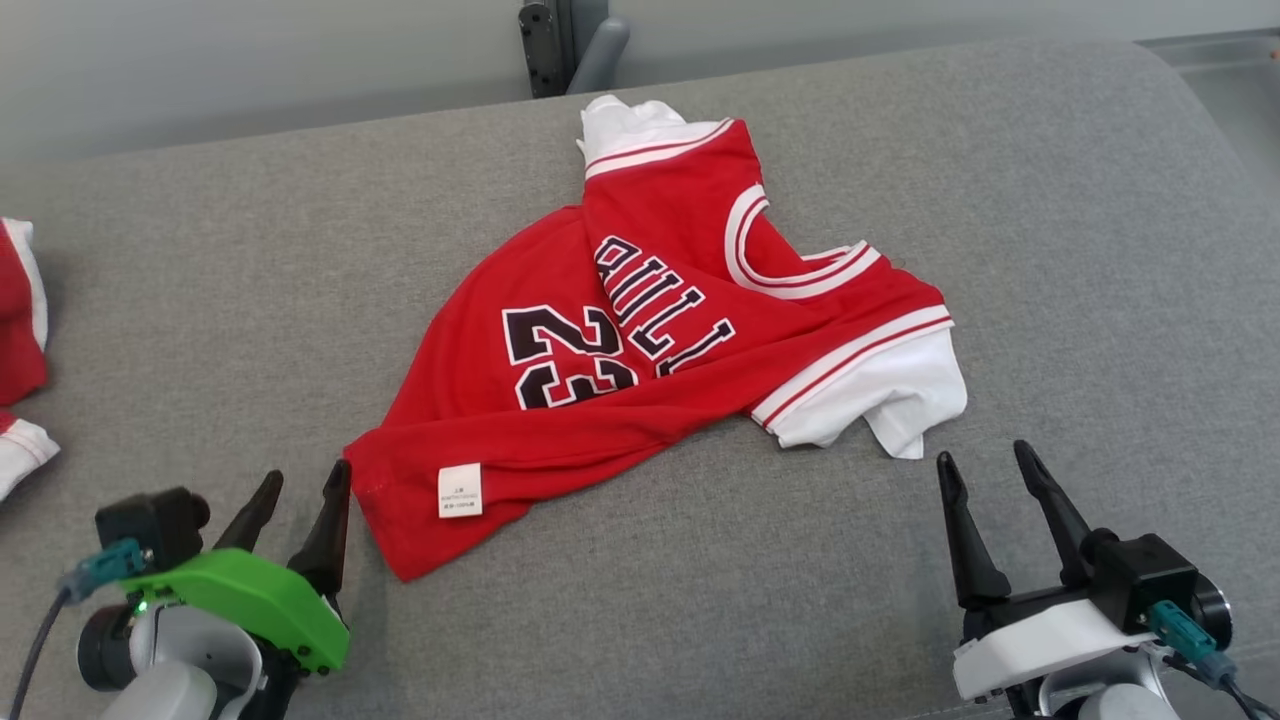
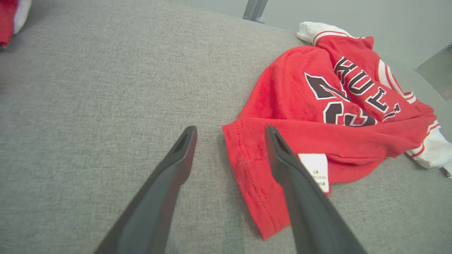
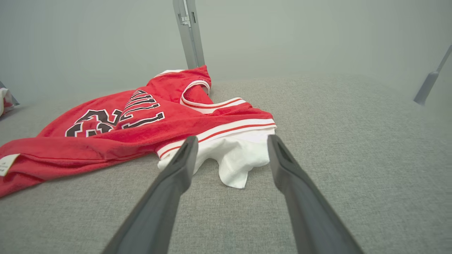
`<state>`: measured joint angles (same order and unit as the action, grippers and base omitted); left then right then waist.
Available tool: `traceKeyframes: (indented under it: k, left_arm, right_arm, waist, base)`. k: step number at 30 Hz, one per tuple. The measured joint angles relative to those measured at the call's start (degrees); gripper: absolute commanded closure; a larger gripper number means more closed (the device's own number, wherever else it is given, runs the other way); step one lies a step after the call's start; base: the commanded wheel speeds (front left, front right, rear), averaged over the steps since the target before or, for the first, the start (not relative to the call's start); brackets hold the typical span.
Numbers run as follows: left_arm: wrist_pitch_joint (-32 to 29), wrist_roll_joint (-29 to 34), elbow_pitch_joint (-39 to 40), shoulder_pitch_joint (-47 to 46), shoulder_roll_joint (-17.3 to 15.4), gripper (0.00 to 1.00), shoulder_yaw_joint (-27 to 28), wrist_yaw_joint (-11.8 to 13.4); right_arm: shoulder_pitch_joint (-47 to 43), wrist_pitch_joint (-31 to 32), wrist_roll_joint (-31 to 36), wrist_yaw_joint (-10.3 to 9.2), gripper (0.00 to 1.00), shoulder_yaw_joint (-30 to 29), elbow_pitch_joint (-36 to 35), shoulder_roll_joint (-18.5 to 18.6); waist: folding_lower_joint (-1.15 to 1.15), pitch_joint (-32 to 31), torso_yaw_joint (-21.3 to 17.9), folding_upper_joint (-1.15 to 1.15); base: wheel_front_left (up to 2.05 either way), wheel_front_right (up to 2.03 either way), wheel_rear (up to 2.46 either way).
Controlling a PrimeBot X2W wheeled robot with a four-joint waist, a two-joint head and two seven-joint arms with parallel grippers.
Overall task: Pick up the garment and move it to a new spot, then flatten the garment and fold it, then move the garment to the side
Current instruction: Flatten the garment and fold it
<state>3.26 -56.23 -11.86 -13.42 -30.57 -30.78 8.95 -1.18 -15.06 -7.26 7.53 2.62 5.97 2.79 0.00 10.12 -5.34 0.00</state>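
The garment (image 1: 640,340) is a red basketball jersey with black lettering, white trim and white sleeves, lying crumpled in the middle of the grey padded surface (image 1: 1050,250). A white label is sewn near its lower hem. My left gripper (image 1: 305,480) stands open at the hem's lower-left corner, nothing between its fingers; in the left wrist view the gripper (image 2: 230,131) straddles the edge of the garment (image 2: 317,116). My right gripper (image 1: 985,460) is open just below the white sleeve; in the right wrist view the gripper (image 3: 230,141) points at the white sleeve of the garment (image 3: 141,120).
Another red and white piece of clothing (image 1: 20,340) lies at the surface's left edge. A dark metal post (image 1: 560,45) rises behind the far edge. Bare grey surface lies on both sides of the jersey and in front of it.
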Motion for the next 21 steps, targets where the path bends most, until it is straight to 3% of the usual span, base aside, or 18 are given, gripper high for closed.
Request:
traceKeyframes:
  k: [6,11,15,21]
  left_arm:
    - [8.4,2.5,4.3,6.7,-0.1,0.00,1.6,3.1]
    - [11.5,7.6,6.6,12.6,1.2,0.00,3.7,4.9]
    - [11.8,15.2,9.5,16.1,3.1,0.00,7.3,2.7]
    - [11.8,25.4,9.9,22.2,8.1,0.00,13.5,-4.1]
  right_arm:
    - [-1.2,0.0,1.0,0.00,0.00,-1.8,-1.7,0.8]
    - [-2.5,0.0,2.0,0.00,0.00,-4.0,-3.9,2.0]
    - [-4.0,0.0,2.7,0.00,0.00,-5.3,-4.4,3.4]
    - [-4.5,0.0,2.9,0.00,0.00,-7.0,-2.8,4.0]
  waist:
    - [0.00,-3.0,1.7,0.00]
    - [0.00,-5.7,2.9,0.00]
    - [0.00,-7.5,4.0,0.00]
    - [0.00,-9.3,5.7,0.00]
  base:
    - [0.00,0.00,0.00]
    - [0.00,0.00,0.00]
    - [0.00,0.00,0.00]
    - [0.00,0.00,0.00]
